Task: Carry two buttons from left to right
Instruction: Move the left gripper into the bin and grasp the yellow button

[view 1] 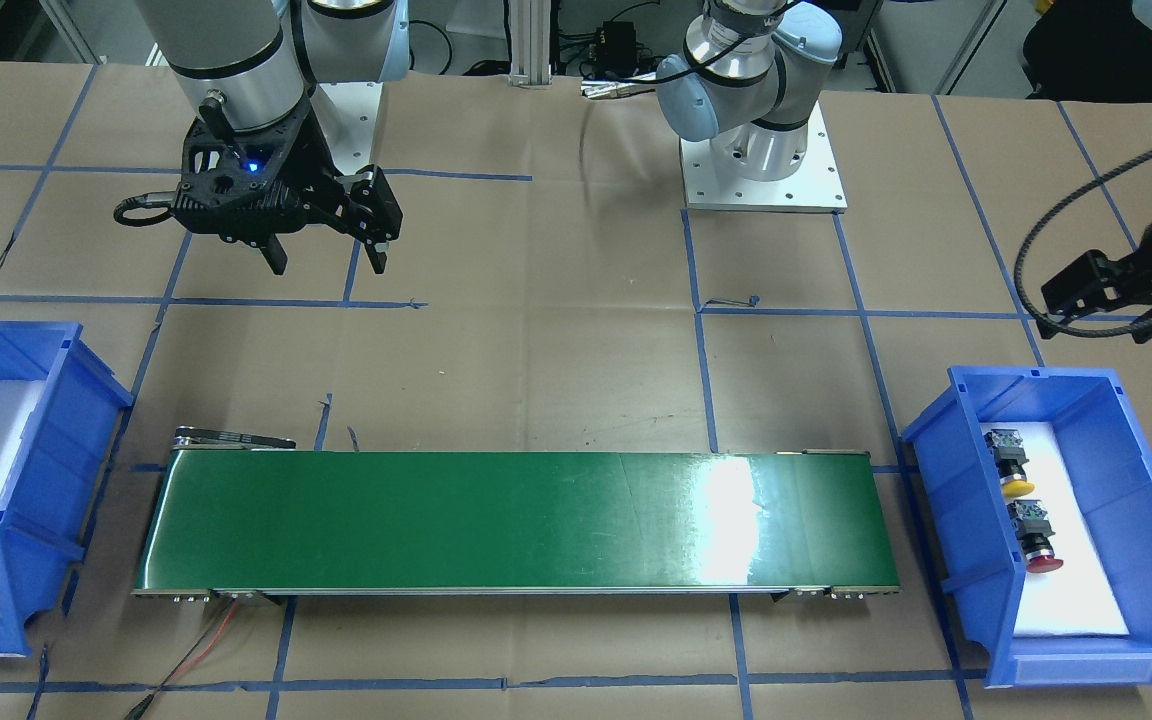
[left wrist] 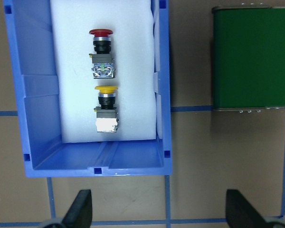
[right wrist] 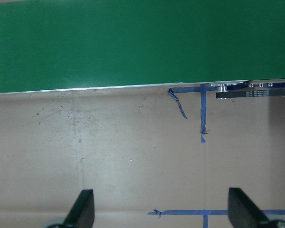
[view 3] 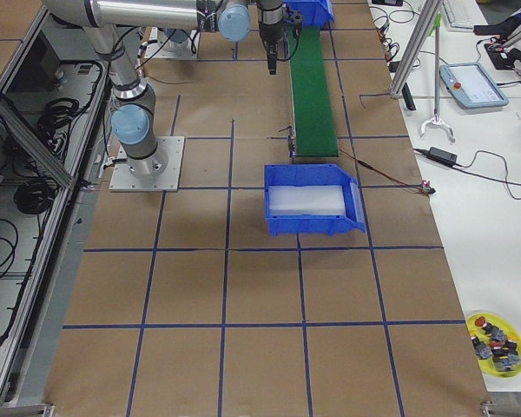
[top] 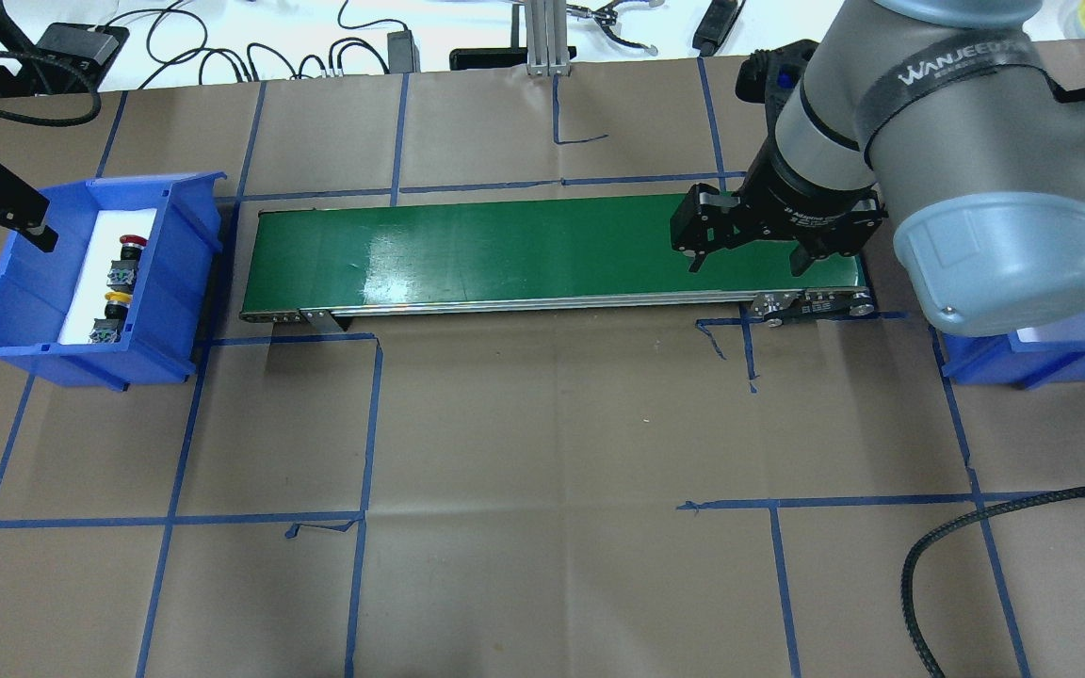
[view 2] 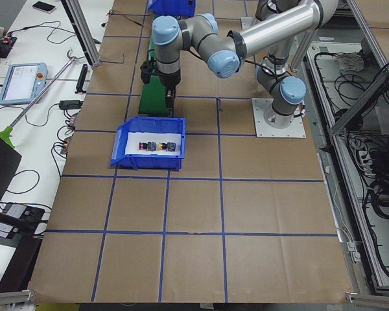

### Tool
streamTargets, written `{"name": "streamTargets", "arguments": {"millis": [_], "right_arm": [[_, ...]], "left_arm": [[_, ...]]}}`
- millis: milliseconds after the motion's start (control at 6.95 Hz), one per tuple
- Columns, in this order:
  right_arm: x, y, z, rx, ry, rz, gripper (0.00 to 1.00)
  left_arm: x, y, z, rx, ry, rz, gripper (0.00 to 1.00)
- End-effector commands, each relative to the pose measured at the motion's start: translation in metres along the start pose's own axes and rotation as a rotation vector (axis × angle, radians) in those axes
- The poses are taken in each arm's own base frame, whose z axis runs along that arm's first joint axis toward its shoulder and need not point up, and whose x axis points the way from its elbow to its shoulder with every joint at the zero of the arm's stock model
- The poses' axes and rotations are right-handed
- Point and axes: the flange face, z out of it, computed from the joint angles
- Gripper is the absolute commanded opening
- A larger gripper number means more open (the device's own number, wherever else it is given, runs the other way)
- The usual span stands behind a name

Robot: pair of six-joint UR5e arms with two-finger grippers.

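Across the brown, tape-gridded worktop [top: 542, 452], a long green belt [top: 505, 250] running left to right, with a blue left bin [top: 189, 282] just off one end and a blue right bin [view 3: 317, 226] off the other, both lined with white padding. Beside the belt near its right end, the right gripper [view 1: 329, 262], fingers spread wide, holding nothing and well clear of the belt. Above the left bin, the left gripper [left wrist: 157, 209], likewise wide apart and holding nothing. Inside the left bin, lying end to end on the white pad and just apart: the red button [left wrist: 101, 52] farther from the gripper and the yellow button [left wrist: 106, 107] nearer, caps pointing away from it. Judging by that, nothing delivered yet: neither button lifted, none on the belt. Left to do, by the look of it: pick each from the left bin, send or carry it rightward, and set both in the right bin.
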Motion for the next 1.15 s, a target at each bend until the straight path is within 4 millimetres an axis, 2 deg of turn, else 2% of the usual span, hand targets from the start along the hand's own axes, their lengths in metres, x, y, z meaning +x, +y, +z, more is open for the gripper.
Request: {"name": "streamTargets", "arguments": {"millis": [0, 144, 432, 576, 1008], "right_arm": [[0.001, 0.000, 0.000, 0.001, 0.000, 0.001, 1.00], [0.000, 0.000, 0.000, -0.001, 0.000, 0.000, 1.00], [0.001, 0.000, 0.000, 0.001, 0.000, 0.001, 1.00], [0.001, 0.000, -0.001, 0.002, 0.000, 0.001, 1.00], [0.000, 0.001, -0.001, 0.002, 0.000, 0.000, 1.00]], "left_arm": [[-0.033, -0.019, 0.035, 0.022, -0.015, 0.017, 1.00], [-0.044, -0.033, 0.057, 0.033, -0.023, 0.020, 1.00], [-0.047, -0.041, 0.098, 0.039, -0.025, 0.025, 1.00], [-0.045, -0.040, 0.115, 0.043, -0.028, 0.025, 1.00], [-0.030, -0.024, 0.193, 0.060, -0.035, 0.028, 1.00]]}}
